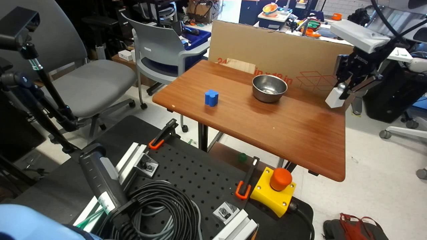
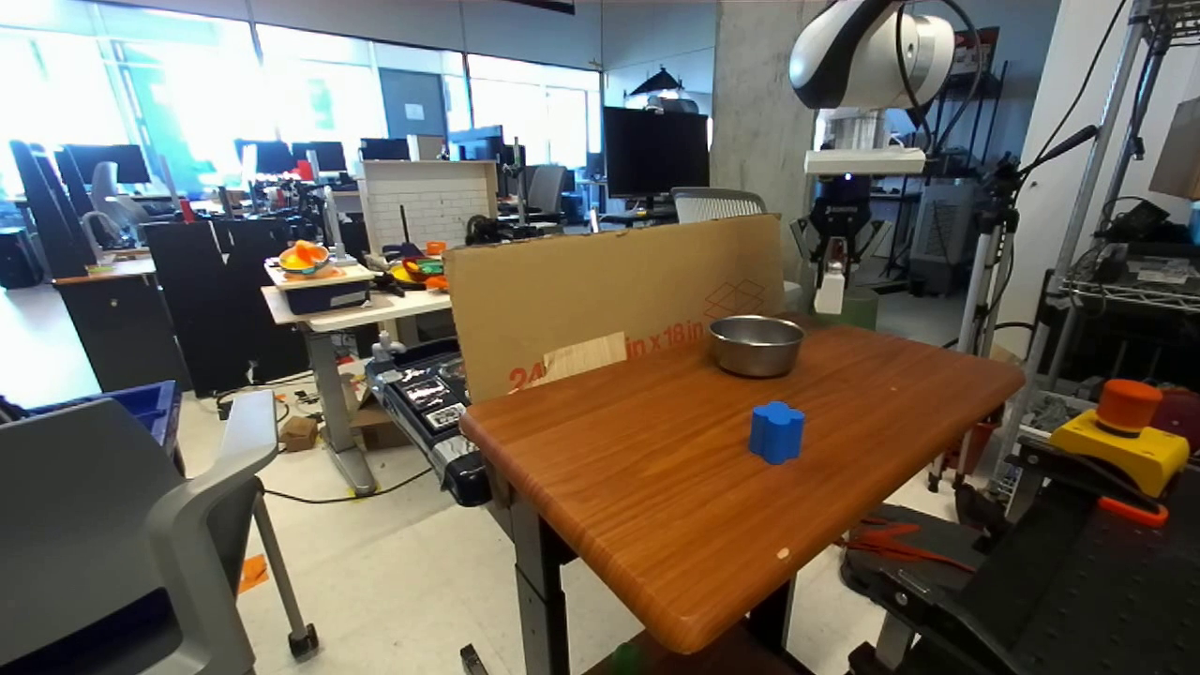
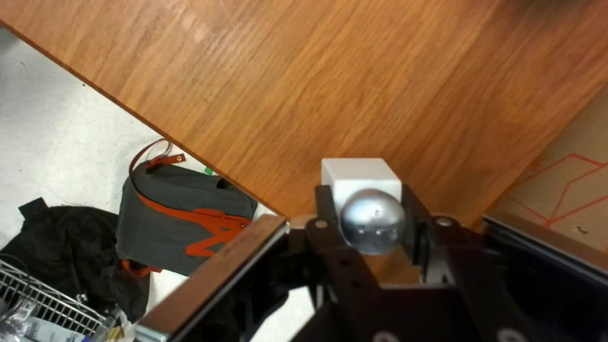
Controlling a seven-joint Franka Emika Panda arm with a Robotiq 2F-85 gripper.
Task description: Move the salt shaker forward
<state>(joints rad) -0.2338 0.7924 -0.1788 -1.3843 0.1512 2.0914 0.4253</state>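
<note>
The salt shaker (image 3: 359, 175) is pinched by the gripper (image 3: 365, 202) near its silver cap (image 3: 373, 221), presumably so its lower end can be set on the table (image 3: 285, 95) below.

This looks like a robotics lab, with a robot arm (image 2: 867, 70) at one end of a table (image 2: 647, 450), a red button (image 1: 281, 179) on a yellow box (image 1: 267, 195) near the table, and monitors (image 2: 656, 155) well beyond it.
</note>
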